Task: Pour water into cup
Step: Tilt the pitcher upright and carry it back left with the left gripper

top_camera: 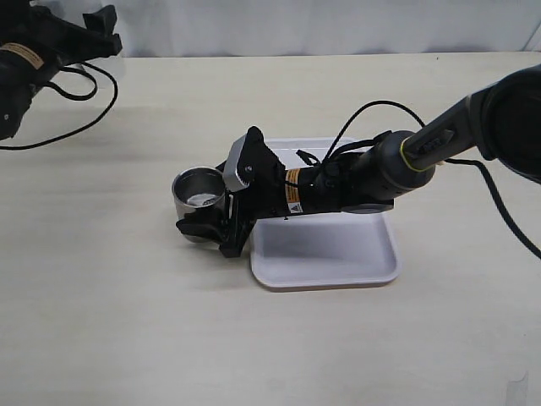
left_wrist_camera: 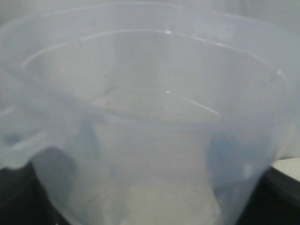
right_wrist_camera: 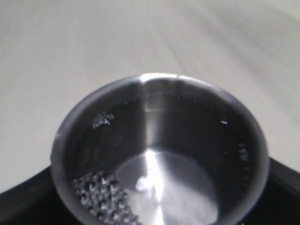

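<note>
The steel cup (top_camera: 199, 191) stands on the table just left of the tray. It fills the right wrist view (right_wrist_camera: 159, 154), with bubbles and a little liquid on its bottom. My right gripper (top_camera: 205, 224) reaches in from the right, jaws closed round the cup's lower wall; its black fingers (right_wrist_camera: 28, 206) show at the cup's sides. My left gripper (top_camera: 95, 35) is at the far left back, shut on a translucent plastic jug (top_camera: 103, 19). The jug (left_wrist_camera: 154, 56) fills the left wrist view, with no water to be seen inside. The dark fingers (left_wrist_camera: 225, 154) show through its wall.
A white rectangular tray (top_camera: 325, 254) lies under the right arm, right of the cup. Black cables (top_camera: 76, 93) loop over the table by the left arm and above the right arm (top_camera: 372, 110). A pale wall runs along the table's back edge.
</note>
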